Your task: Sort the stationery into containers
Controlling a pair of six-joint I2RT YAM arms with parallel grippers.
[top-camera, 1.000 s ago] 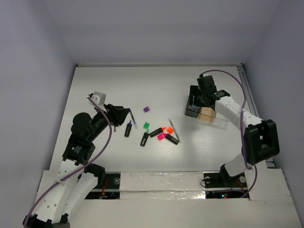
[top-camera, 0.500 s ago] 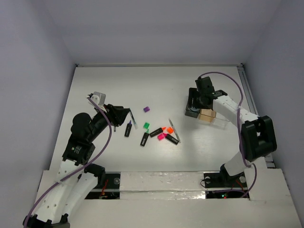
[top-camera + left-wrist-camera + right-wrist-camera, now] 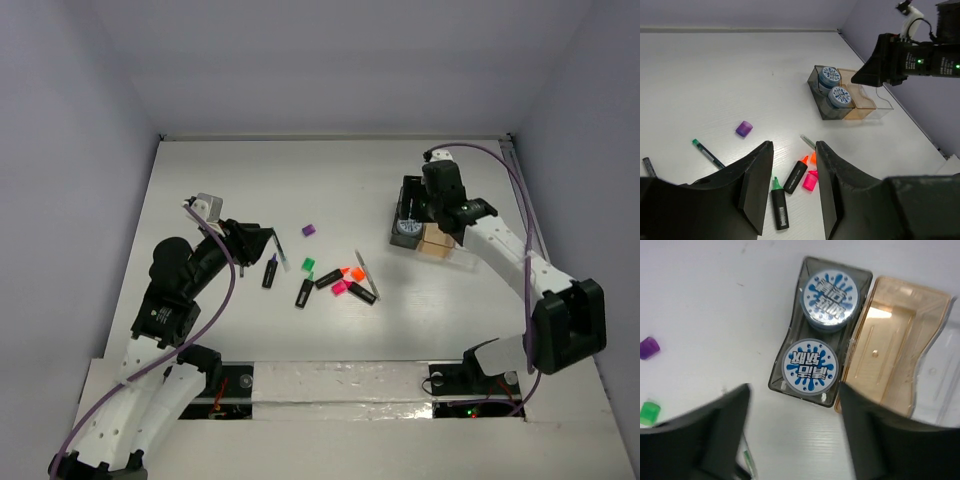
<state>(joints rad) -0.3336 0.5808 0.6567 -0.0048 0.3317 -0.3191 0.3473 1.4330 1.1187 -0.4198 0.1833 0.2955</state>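
Directly beneath the right claw (image 3: 794,390) sits the dark grey holder (image 3: 796,335), with both round blue-and-white pieces inside it: one round piece (image 3: 809,365) in the end nearer the claw, the other round piece (image 3: 831,292) in the far end. This claw hangs above the holder with its fingers (image 3: 715,440) spread wide and nothing between them. On the claw's right side the clear box (image 3: 940,385) stands against the holder, its tan insert (image 3: 895,340) lying along the holder's wall. Well off to this claw's left, a purple cap (image 3: 648,347) and a green cap (image 3: 650,412) lie loose on the white table (image 3: 715,300)

Across the table, the left claw (image 3: 793,147) hovers above the surface with its jaws partly apart, gripping nothing. The loose markers lie under and just ahead of it. A black marker with a bare green tip (image 3: 779,207) lies close beneath the gap between the jaws. A black marker with an orange tip (image 3: 796,175) lies just to its right, with a pink cap (image 3: 810,181) and an orange cap (image 3: 813,158) beside that one. A thin green pen (image 3: 710,154) lies to this claw's left, and the purple cap sits further ahead on the same side. Seen from above, another black marker (image 3: 270,272) lies nearest the left claw, just beyond its tips, and the holder and box stand well apart from it, far off to its right
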